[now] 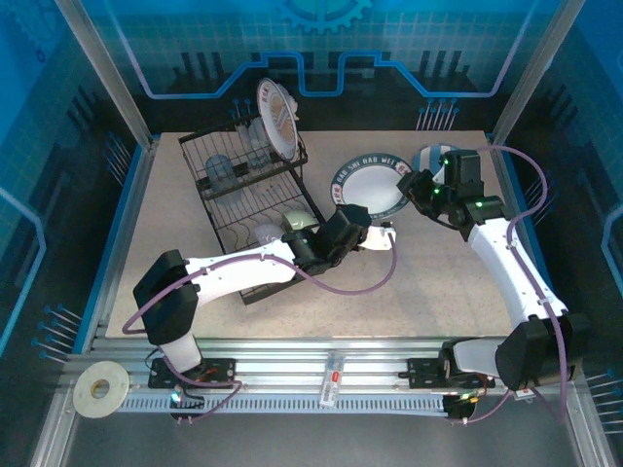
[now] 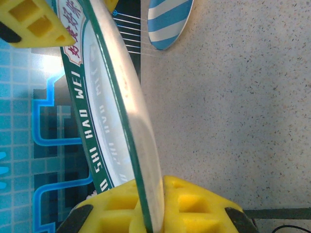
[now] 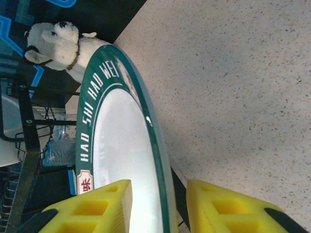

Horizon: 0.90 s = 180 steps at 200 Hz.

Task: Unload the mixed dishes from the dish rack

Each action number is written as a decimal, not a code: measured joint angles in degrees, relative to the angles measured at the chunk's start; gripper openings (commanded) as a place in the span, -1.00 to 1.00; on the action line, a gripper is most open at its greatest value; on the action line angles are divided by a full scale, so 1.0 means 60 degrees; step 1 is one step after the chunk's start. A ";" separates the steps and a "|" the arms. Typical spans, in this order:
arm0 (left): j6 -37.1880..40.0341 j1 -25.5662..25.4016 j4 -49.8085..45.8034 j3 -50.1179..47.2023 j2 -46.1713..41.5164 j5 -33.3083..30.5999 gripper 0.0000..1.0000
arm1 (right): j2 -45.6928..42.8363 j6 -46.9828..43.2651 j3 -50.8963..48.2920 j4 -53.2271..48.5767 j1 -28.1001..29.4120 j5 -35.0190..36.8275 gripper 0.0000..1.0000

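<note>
Top external shows the green-rimmed plate (image 1: 373, 185) held between the two arms, just right of the rack (image 1: 248, 190) and clear of it. The left fingers (image 2: 194, 204) are clamped on the rim nearer the rack, while the right fingers (image 3: 97, 208) straddle the rim farther from it with a sliver of gap on one side, not yet gripping. I'd want the right pair seated deep and squeezed firm before the left lets go, then a gentle set-down on bare bench (image 1: 428, 292) well right of the rack.

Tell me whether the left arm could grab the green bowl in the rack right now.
Probably not. The left gripper is shut on the green-rimmed plate, so its jaws are taken, though the green bowl in the rack sits close beside that arm.
</note>
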 measured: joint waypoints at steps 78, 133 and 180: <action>0.0000 0.0000 0.0000 0.0000 -0.0004 -0.0022 -1.00 | 0.0000 -0.0040 0.0069 -0.0138 0.0000 0.0055 -0.70; 0.0000 -0.0004 -0.0004 0.0000 0.0000 -0.0029 -1.00 | 0.0000 -0.0029 0.0087 -0.0284 0.0000 0.0117 -1.00; 0.0022 0.0000 0.0157 0.0000 -0.0004 -0.0073 0.97 | 0.0000 -0.0106 0.0087 -0.0368 -0.0004 0.0117 -1.00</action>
